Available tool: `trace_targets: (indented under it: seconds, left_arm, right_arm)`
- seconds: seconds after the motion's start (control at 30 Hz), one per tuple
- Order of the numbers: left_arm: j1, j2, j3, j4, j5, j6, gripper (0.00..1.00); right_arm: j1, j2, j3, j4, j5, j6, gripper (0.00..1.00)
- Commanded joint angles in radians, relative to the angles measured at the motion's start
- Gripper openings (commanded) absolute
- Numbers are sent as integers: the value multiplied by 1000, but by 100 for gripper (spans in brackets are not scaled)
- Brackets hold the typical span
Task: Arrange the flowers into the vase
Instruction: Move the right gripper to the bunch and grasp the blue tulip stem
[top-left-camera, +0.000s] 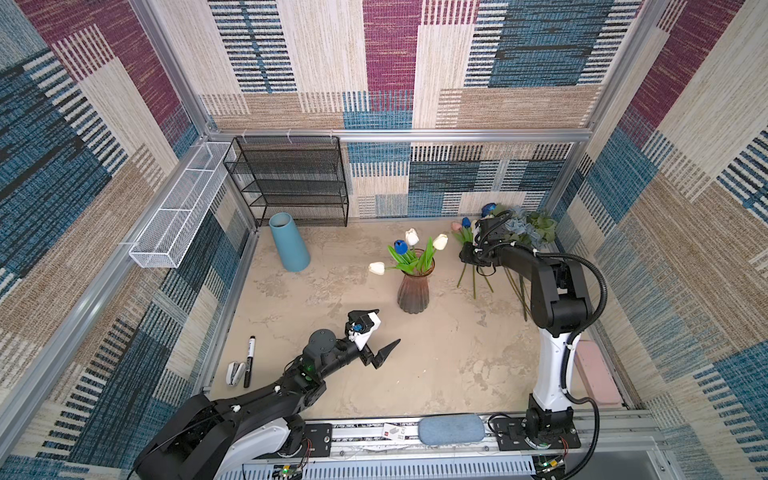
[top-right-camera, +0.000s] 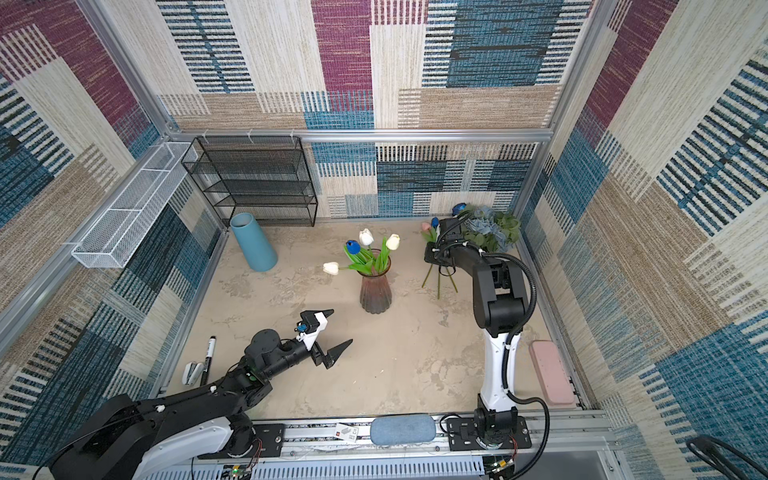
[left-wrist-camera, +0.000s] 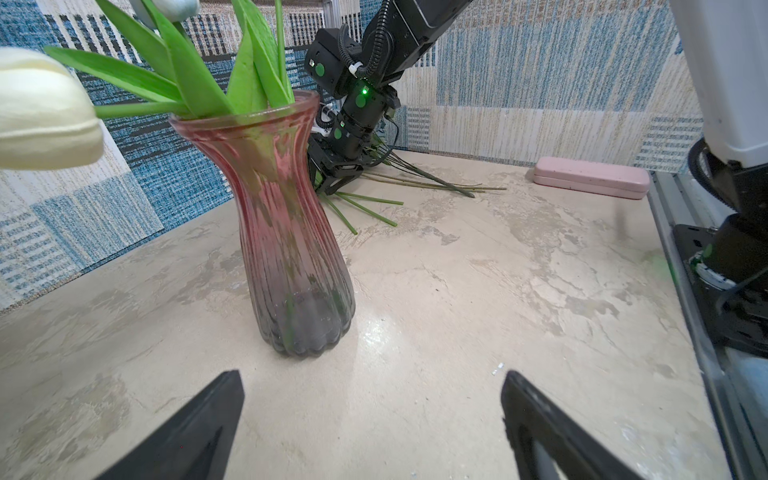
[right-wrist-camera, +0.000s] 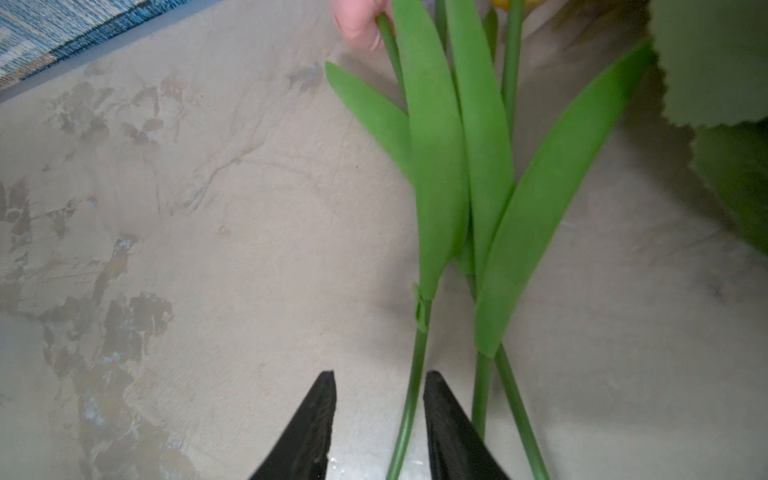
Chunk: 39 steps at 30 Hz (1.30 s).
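Note:
A ribbed pink glass vase (top-left-camera: 415, 286) (top-right-camera: 376, 291) (left-wrist-camera: 286, 232) stands mid-table and holds white tulips and a blue tulip (top-left-camera: 400, 246). More flowers (top-left-camera: 523, 226) lie heaped at the back right, their stems fanned toward the front. My right gripper (right-wrist-camera: 380, 376) is down on the table among them. Its jaws are narrowed around one green stem (right-wrist-camera: 409, 407), which leads up to a blue tulip (right-wrist-camera: 359, 20); a gap still shows beside the stem. My left gripper (top-left-camera: 387, 326) (left-wrist-camera: 372, 374) hovers wide open in front of the vase, with nothing in it.
A blue tube-shaped container (top-left-camera: 289, 243) leans at the back left before a black mesh rack (top-left-camera: 291, 183). A white wire basket (top-left-camera: 178, 208) hangs on the left wall. A marker (top-left-camera: 250, 361) and stapler (top-left-camera: 235, 373) lie front left. A pink case (top-left-camera: 596, 374) lies right, a blue-grey case (top-left-camera: 451, 429) at front.

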Motion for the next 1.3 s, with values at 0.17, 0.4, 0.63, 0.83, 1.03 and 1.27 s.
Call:
trace_targets:
  seconds: [0.17, 0.4, 0.63, 0.83, 1.03, 1.27]
  left_arm:
    - [-1, 9, 9, 27, 8, 23, 99]
    - [-1, 1, 9, 21, 7, 26, 99]
    - [-1, 1, 6, 27, 12, 24, 99]
    - [-1, -11, 2, 27, 22, 26, 99]
    - [-1, -27, -20, 64, 40, 26, 99]
    - [-3, -96, -59, 101, 44, 20, 99]
  right_arm:
    - [22, 62, 60, -57, 127, 9, 33]
    - [35, 106, 127, -72, 154, 2, 26]
    - [48, 111, 154, -92, 142, -3, 4]
    - [56, 39, 135, -77, 120, 2, 0]
    - [65, -101, 83, -31, 106, 16, 0]
    - [85, -318, -56, 136, 88, -19, 0]
